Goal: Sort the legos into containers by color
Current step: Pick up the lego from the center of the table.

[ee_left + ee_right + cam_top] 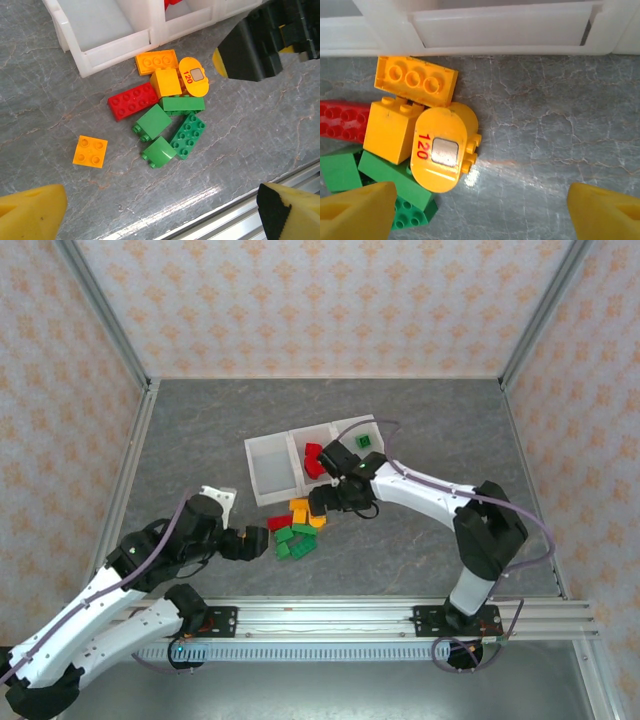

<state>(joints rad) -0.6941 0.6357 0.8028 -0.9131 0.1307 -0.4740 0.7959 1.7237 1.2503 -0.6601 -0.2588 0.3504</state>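
right gripper (480, 215) hangs wide open and empty, fingertips spread just short of the near wall of the containers (500, 30); the legos (395, 130) lie heaped just before that wall, under its left tip. bare table (555, 125) runs along the wall beside the heap. left gripper (160, 220), also wide open and empty, hangs farther from the containers, a lone orange brick (90, 151) near it
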